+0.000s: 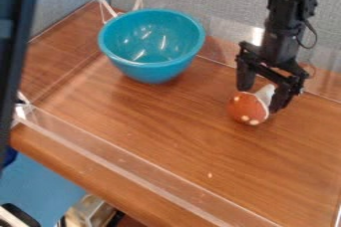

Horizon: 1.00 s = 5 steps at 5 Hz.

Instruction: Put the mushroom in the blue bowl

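Observation:
The mushroom (248, 110) lies on its side on the wooden table (120, 112) at the right, its reddish-brown cap toward me and its pale stem pointing back. My gripper (269, 92) points straight down just above it, open, with its black fingers (245, 78) straddling the stem end. Whether a finger touches the mushroom I cannot tell. The blue bowl (151, 44) stands upright and empty at the back, left of the gripper and well apart from it.
Low clear acrylic walls (120, 161) run along the table's front, left and back edges. A dark blurred upright shape (19, 32) fills the left edge of the view. Grey fabric hangs behind the table.

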### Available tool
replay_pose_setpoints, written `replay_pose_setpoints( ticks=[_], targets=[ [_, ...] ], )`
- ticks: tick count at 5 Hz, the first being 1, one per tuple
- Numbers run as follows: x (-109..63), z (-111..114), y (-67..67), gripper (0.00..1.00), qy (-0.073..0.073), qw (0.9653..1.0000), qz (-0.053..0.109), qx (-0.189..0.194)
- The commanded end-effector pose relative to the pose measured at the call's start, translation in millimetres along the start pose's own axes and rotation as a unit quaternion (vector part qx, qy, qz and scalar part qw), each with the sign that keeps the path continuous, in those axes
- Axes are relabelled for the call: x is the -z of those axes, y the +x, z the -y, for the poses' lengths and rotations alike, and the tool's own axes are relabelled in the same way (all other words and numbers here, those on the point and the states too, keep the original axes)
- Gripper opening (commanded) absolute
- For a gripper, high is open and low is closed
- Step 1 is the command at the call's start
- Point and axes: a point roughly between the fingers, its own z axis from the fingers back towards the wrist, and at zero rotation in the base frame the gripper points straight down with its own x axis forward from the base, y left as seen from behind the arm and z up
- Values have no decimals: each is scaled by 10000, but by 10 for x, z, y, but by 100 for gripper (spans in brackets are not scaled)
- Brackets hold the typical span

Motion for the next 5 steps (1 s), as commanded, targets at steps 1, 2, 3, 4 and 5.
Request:
replay_pose_setpoints(
  ticks=[1, 2, 3, 4, 5],
  targets=[
    [-139, -82, 134, 100, 8, 9995, 302, 0],
    [-158, -136, 154, 0, -60, 9993, 348, -107],
    [-200, -153, 168, 0, -118, 9990, 378, -211],
    [-236, -107, 175, 0, -156, 9988, 390, -259],
    [-276, 10, 106, 0, -201, 9983, 407, -359]
  ],
)
